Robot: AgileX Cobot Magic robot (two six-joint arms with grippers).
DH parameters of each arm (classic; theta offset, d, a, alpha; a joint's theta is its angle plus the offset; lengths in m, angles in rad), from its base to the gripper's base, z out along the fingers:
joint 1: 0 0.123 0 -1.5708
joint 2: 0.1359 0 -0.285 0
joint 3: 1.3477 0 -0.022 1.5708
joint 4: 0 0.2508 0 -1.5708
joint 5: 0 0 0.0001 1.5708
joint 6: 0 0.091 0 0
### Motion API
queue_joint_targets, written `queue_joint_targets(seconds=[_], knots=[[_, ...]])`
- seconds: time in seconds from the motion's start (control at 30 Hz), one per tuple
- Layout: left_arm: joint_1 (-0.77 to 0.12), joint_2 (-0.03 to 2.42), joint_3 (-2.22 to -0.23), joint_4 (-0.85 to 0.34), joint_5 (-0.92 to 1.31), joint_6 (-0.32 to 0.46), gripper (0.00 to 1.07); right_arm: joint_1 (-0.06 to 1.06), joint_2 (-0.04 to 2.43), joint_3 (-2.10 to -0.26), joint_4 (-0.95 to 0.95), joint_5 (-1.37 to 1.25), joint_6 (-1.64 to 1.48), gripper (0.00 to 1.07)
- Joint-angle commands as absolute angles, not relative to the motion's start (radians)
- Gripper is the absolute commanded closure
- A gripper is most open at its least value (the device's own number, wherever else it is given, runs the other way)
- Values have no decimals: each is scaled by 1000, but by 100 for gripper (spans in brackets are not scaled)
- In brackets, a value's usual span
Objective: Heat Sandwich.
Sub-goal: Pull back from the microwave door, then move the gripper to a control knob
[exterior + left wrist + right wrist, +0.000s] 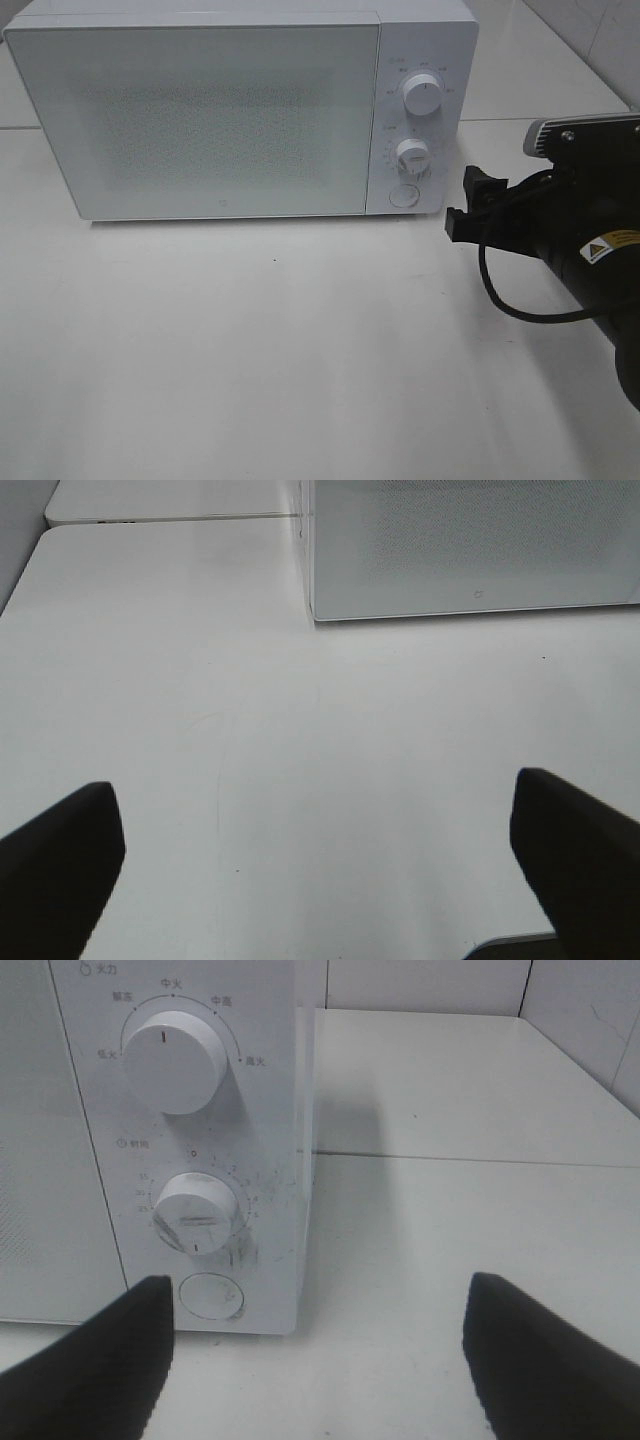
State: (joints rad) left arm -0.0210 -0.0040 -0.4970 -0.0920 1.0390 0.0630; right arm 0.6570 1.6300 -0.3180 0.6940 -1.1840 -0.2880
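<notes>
The sandwich is out of view in every frame. A white microwave (200,110) stands at the back of the table with its door shut. My right gripper (463,205) hovers open just right of the microwave's control panel, level with the round door button (403,195). The right wrist view shows that gripper (320,1360) empty, with the upper knob (172,1055), the lower knob (197,1211) and the button (208,1294) close ahead. My left gripper (318,870) is wide open and empty over bare table, facing the microwave's (470,550) front lower corner.
The white table (280,350) spreads in front of the microwave. A black cable (500,295) loops under the right arm. A seam between two tabletops (450,1157) runs to the right of the microwave, and a tiled wall (590,1010) stands beyond.
</notes>
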Motion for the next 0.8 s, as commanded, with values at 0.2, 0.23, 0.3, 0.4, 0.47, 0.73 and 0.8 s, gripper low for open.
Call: queue_joint_targets(seconds=[0.2,0.23,0.3,0.4,0.47,0.73,0.8], knots=[[-19,-31,-494,-97,1039,66,3,701,1719,-424,751,-1186,-278,31],[-19,-31,-494,-97,1039,66,3,701,1727,-432,750,-1180,-276,31],[-19,-31,-494,-97,1039,66,3,701,1749,-455,750,-1159,-276,31],[-19,-31,-494,-97,1039,66,3,701,1759,-466,750,-1160,-276,31],[-19,-31,-494,-97,1039,66,3,701,1775,-472,746,-1173,-273,31],[-19,-31,-494,-97,1039,66,3,701,1806,-482,742,-1192,-249,31],[-19,-31,-494,-97,1039,66,3,698,1807,-496,737,-1190,-249,31]])
